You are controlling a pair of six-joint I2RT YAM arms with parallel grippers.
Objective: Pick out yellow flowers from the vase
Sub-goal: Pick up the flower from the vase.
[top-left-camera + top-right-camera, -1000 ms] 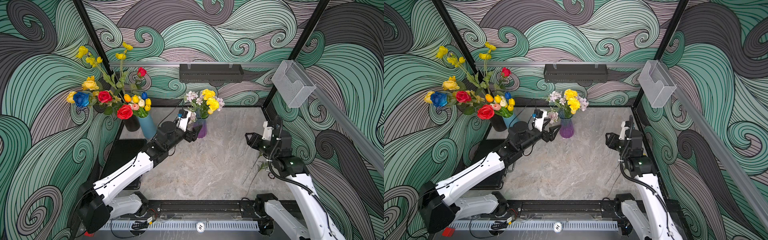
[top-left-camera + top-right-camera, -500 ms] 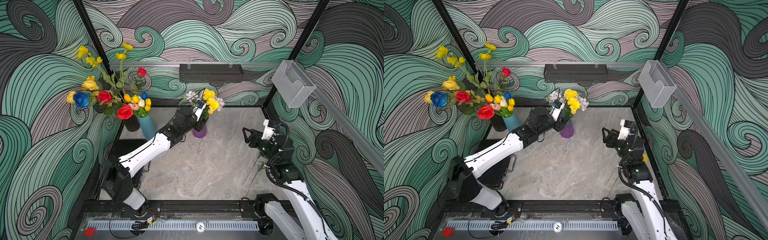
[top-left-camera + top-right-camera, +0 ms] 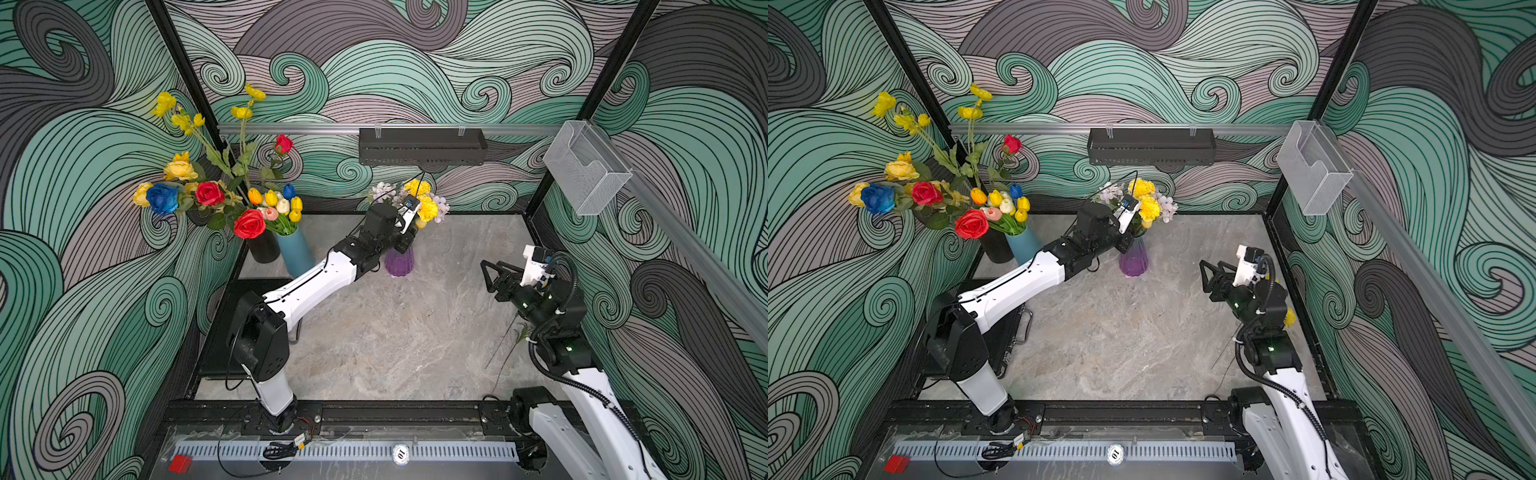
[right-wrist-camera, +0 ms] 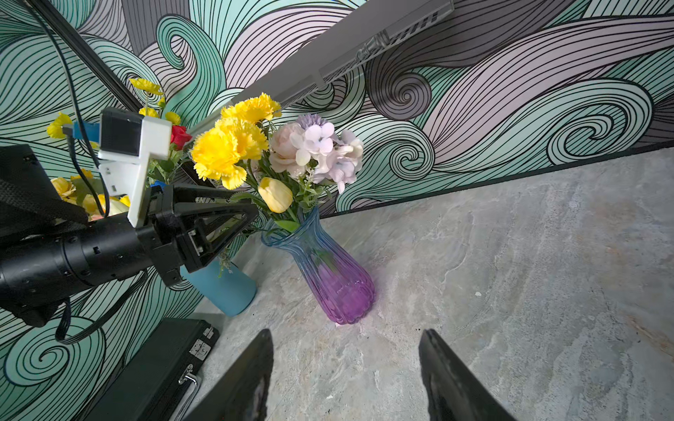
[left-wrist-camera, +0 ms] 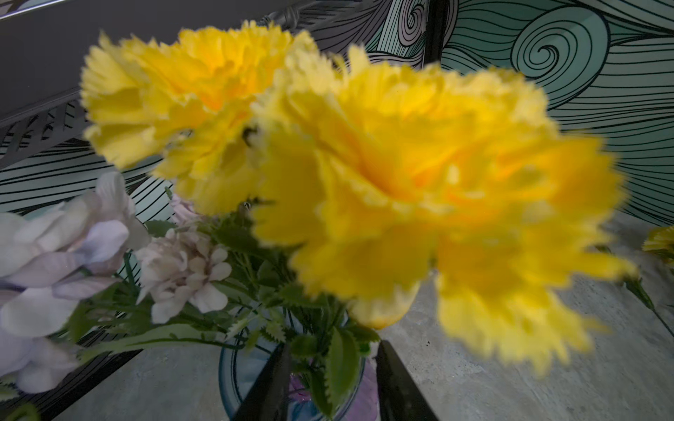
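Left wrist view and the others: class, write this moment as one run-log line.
left gripper: jaws apart around leafy stems at vase mouth | right gripper: open, empty, above table | yellow flowers: in vase

The left hand (image 3: 1126, 243) sits at the purple vase (image 3: 1133, 264) neck (yellow flowers (image 3: 1148, 203) just above).

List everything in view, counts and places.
glass vase: one, blue-to-purple, table rear centre
ruffled flowers: about three, yellow, in glass vase
tulip: one, yellow, same vase
pale blooms: cluster, lilac-pink, same vase
loose flowers: two, yellow, table's right edge
tulip vase: one, blue, rear left
rose vase: one, black, beside it, with yellow sprays
case: one, black, table's left
shelf: one, black, back wall
left gripper: one, black, open at glass vase's stems
right gripper: one, black, open, empty
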